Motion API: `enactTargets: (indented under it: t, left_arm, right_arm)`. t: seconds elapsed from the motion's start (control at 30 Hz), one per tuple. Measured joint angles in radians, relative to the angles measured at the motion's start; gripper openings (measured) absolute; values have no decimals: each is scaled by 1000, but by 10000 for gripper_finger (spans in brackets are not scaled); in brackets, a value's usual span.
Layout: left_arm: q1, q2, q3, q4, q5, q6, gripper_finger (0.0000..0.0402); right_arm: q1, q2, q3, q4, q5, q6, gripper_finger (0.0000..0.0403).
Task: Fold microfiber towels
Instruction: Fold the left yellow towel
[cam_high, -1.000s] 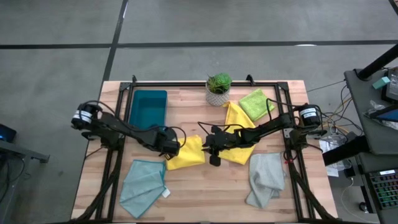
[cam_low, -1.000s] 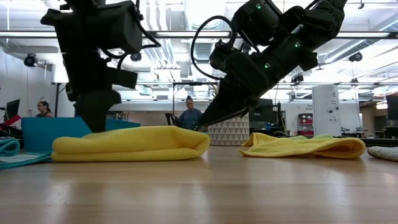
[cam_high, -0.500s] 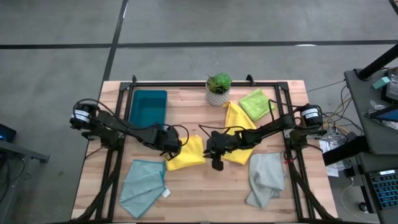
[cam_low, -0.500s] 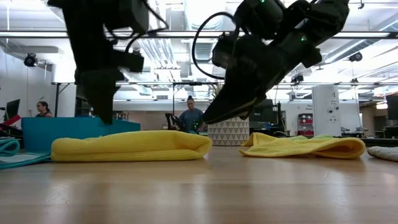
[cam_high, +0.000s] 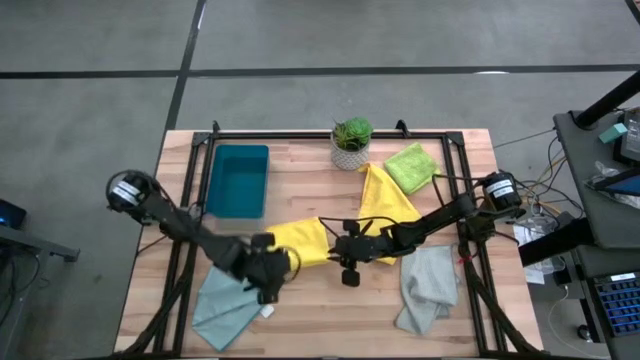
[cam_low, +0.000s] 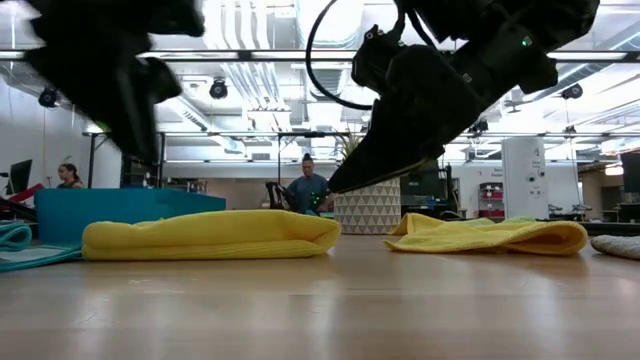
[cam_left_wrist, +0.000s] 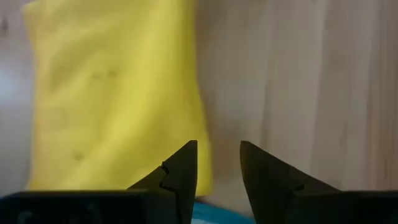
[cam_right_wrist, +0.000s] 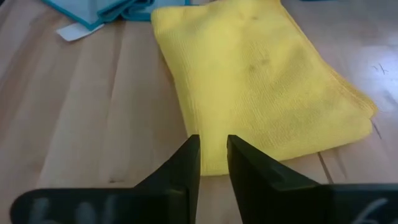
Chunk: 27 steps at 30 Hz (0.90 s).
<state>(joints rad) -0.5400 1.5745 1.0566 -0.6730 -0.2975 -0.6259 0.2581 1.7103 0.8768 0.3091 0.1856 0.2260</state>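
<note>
Right wrist view: right hand (cam_right_wrist: 213, 163), slightly spread, empty, over the nubbly folded yellow towel (cam_right_wrist: 267, 81).

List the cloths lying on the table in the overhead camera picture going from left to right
light teal towel → folded yellow towel → second yellow towel → pale grey towel. The lime green towel shares the grey one's span, so it is left out.

Wood table (cam_high: 300, 300) — five towels (cam_high: 300, 243), teal tray (cam_high: 237, 180), potted plant (cam_high: 351, 142).
</note>
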Motion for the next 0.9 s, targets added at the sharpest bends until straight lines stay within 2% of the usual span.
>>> enactTargets:
  t: [0.1, 0.27, 0.53, 0.63, 0.77, 0.9]
  left_arm:
    - [-36, 27, -15, 3, -85, -48, 106]
    - [-38, 76, -24, 16, -94, -60, 112]
    - [-40, 126, -25, 14, -76, -49, 189]
    - [-40, 135, -28, 6, -77, -49, 205]
    - [-40, 147, -29, 3, -77, -49, 196]
    - [-38, 166, -29, -25, -76, -50, 157]
  right_arm:
    - [0, 2, 0, 12, -2, 0, 69]
    - [0, 35, 0, 77, -2, -1, 79]
    - [-3, 102, 24, 94, -1, -4, 93]
    - [-3, 130, 36, 88, 9, -17, 91]
    - [-3, 136, 44, 89, 52, -38, 80]
    - [-3, 135, 44, 83, 51, -42, 66]
